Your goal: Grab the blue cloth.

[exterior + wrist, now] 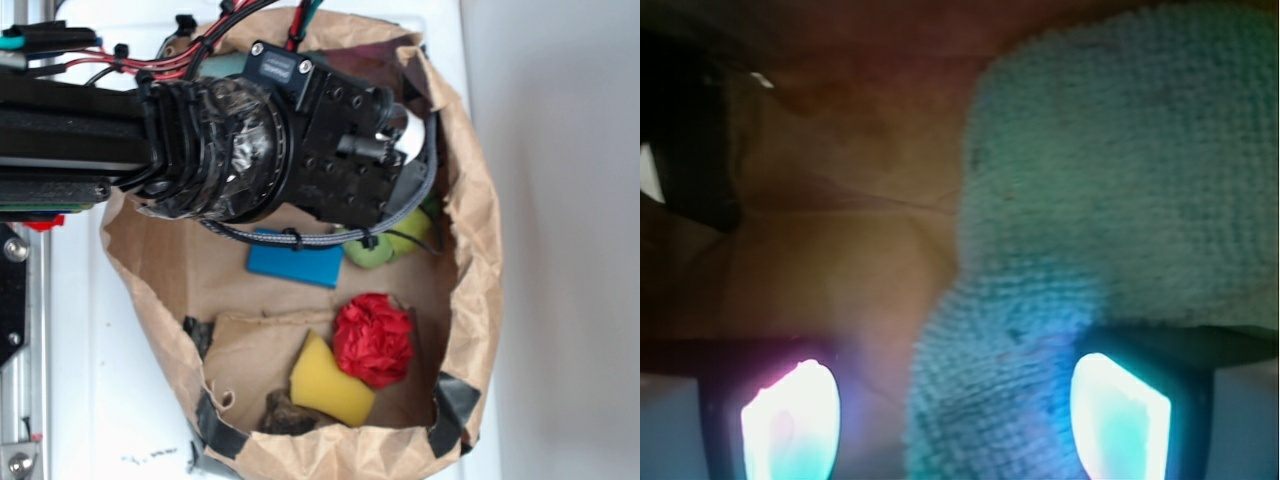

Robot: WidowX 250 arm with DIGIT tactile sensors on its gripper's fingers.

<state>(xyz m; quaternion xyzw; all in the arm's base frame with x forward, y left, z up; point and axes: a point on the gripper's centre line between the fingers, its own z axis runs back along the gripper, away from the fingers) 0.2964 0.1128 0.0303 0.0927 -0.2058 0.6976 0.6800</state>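
Inventory, as I read it from my two feeds.

1. Bag [480, 250]: brown paper, rim rolled down, patched with dark tape at the near corners; it holds everything below.
2. Arm [230, 140]: black, wrapped in clear film, reaching from the left over the bag's upper half and hiding what lies under it.
3. Gripper [955, 420]: seen in both views. Two glowing fingers [790, 420] show at the wrist view's bottom edge, set well apart, so I log the jaws as open, with nothing clamped.
4. Cloth [1110, 220]: teal-blue terry, fuzzy. It fills the right and lower centre of the wrist view, lying on the bag's brown floor; its lower fold sits between the fingers, nearer the right one. I cannot tell whether either finger touches it. In the exterior view I cannot make it out under the arm.
5. Block [295, 262]: bright blue, flat, just below the arm.
6. Ball [375, 250]: yellow-green, right of the block.
7. Red crumple [373, 338]: below the ball.
8. Sponge [330, 380]: yellow, touching the red crumple's lower left.
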